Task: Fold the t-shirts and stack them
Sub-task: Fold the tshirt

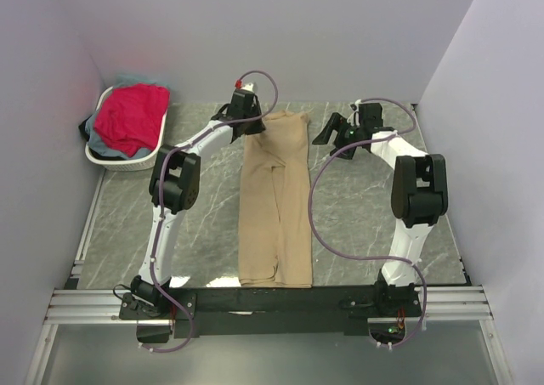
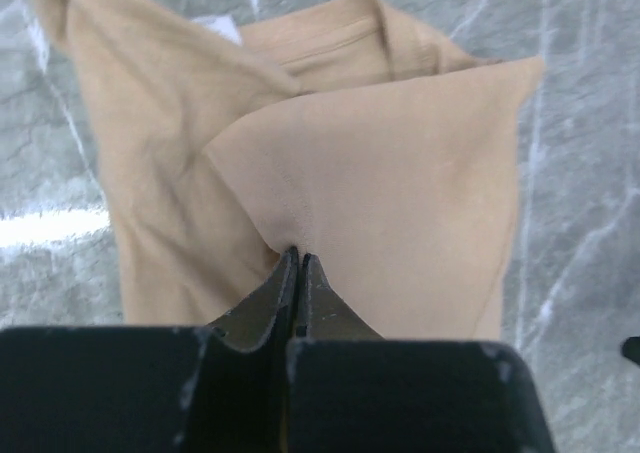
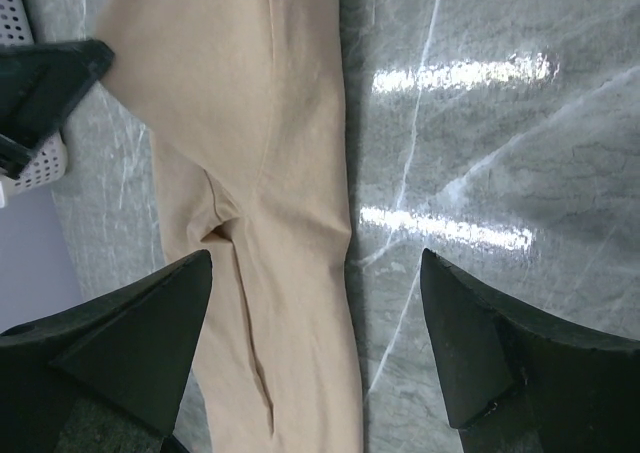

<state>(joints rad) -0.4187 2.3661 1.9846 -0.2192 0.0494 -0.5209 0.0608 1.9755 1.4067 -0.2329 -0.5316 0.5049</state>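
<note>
A tan t-shirt (image 1: 274,202) lies folded into a long narrow strip down the middle of the table. My left gripper (image 1: 252,127) is at its far left corner, shut on a pinch of the tan cloth (image 2: 297,250). The collar (image 2: 340,38) shows beyond the folded-over layer. My right gripper (image 1: 333,133) hovers open and empty just right of the shirt's far end; the shirt's right edge (image 3: 300,223) lies to the left of its fingers (image 3: 480,343). A red-pink t-shirt (image 1: 129,117) lies on top of pale blue-grey and dark ones in the basket.
A white oval plastic basket (image 1: 119,161) stands at the far left corner by the wall. Its rim shows in the right wrist view (image 3: 30,153). Grey walls enclose the marbled table (image 1: 374,206) on three sides.
</note>
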